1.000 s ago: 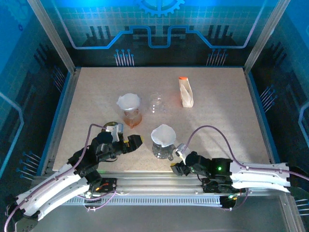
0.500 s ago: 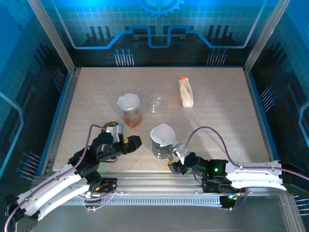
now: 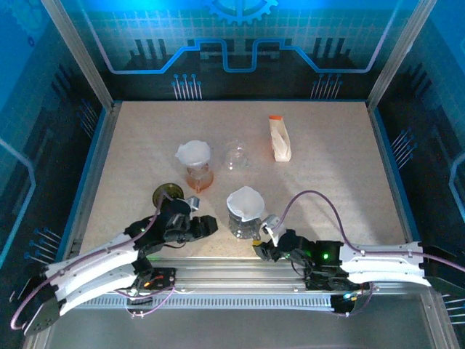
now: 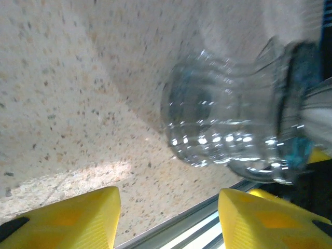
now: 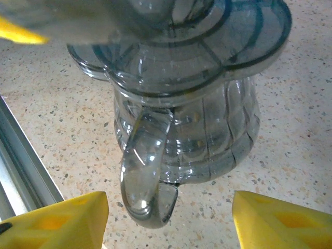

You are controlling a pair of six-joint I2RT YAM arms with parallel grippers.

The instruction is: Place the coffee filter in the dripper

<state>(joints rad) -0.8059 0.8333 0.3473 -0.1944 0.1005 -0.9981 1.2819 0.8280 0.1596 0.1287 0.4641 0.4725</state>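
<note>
A white coffee filter [image 3: 245, 201] sits in the grey dripper [image 3: 243, 211], which rests on a clear glass carafe [image 3: 244, 226] near the table's front edge. My left gripper [image 3: 208, 225] is just left of the carafe, open and empty. In the left wrist view its yellow fingers [image 4: 67, 218] frame bare table, with the carafe [image 4: 228, 129] ahead to the right. My right gripper [image 3: 262, 243] is at the carafe's near right, open. In the right wrist view the carafe's handle [image 5: 148, 181] points between the fingers [image 5: 282, 223], under the dripper [image 5: 207, 52].
An orange dripper with a white filter [image 3: 195, 163] stands at mid-table. A clear glass [image 3: 237, 154] is to its right and a pack of filters [image 3: 279, 139] lies further right. A dark round disc [image 3: 168, 195] lies left of the left gripper. The metal front rail [image 3: 240, 270] runs close below.
My left arm has dropped toward the front edge and swung its gripper at the carafe, jaws narrowing, uncovering the dark disc. The right gripper has barely moved.
</note>
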